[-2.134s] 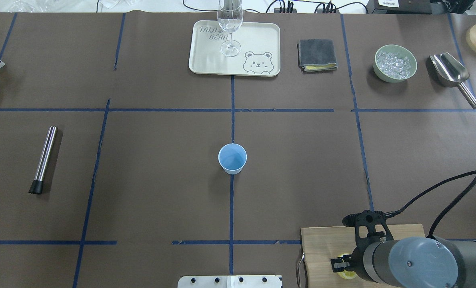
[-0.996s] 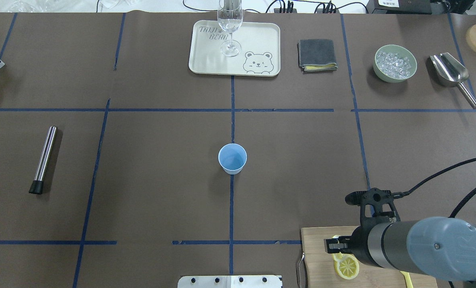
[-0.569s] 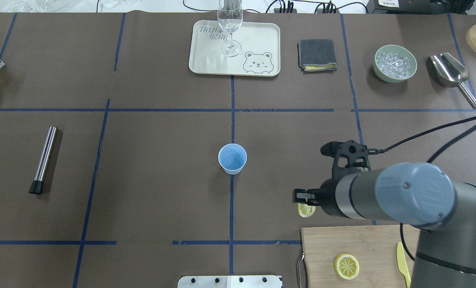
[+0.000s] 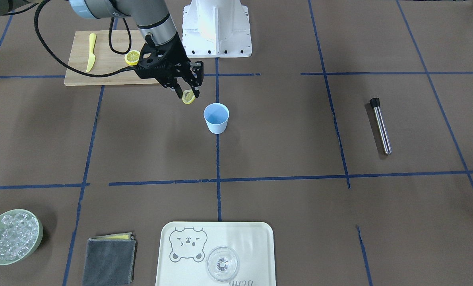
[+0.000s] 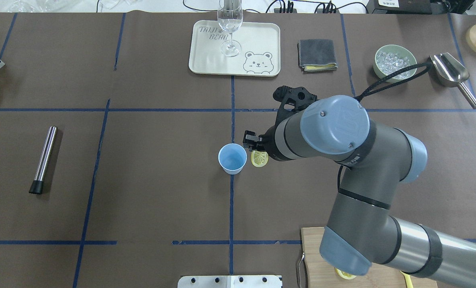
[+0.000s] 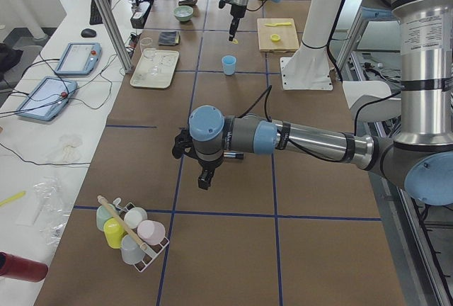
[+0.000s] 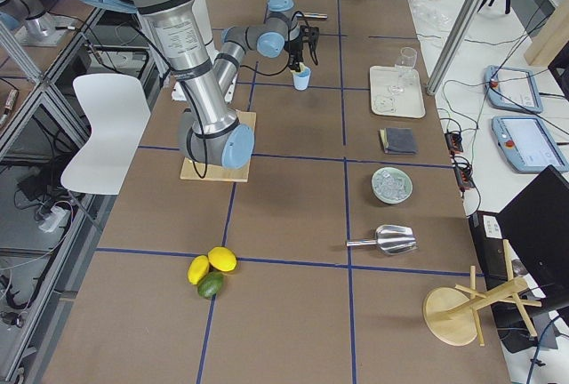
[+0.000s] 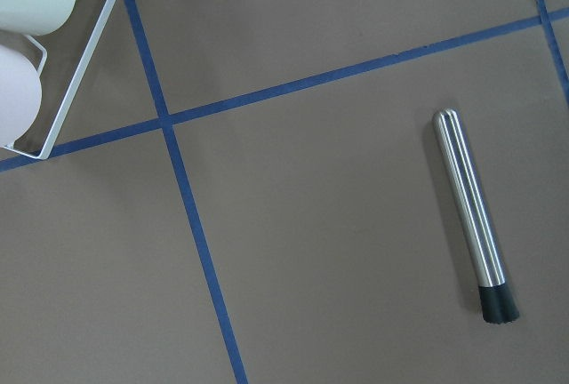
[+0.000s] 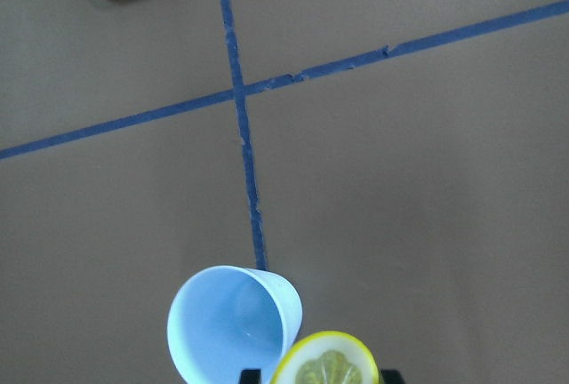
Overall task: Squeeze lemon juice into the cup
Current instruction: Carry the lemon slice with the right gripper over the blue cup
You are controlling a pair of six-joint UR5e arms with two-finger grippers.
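Brown table (image 5: 150, 192), blue tape grid; cup (image 5: 232, 159) at centre. Beyond cup: tray (image 5: 206, 66), folded cloth (image 5: 317, 54), ice bowl (image 5: 379, 69). Robot's left of cup: steel rod (image 5: 45, 158).

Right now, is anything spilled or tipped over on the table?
Nothing stands out. The cup stands upright, the glass is upright on its tray, and the ice sits inside the green bowl. The right gripper holds the lemon slice in the air close by the cup.

Open table (image 5: 142, 168) rings the cup (image 5: 232, 159); the right gripper (image 4: 188, 94) with the lemon (image 4: 188, 97) hangs just beside it.
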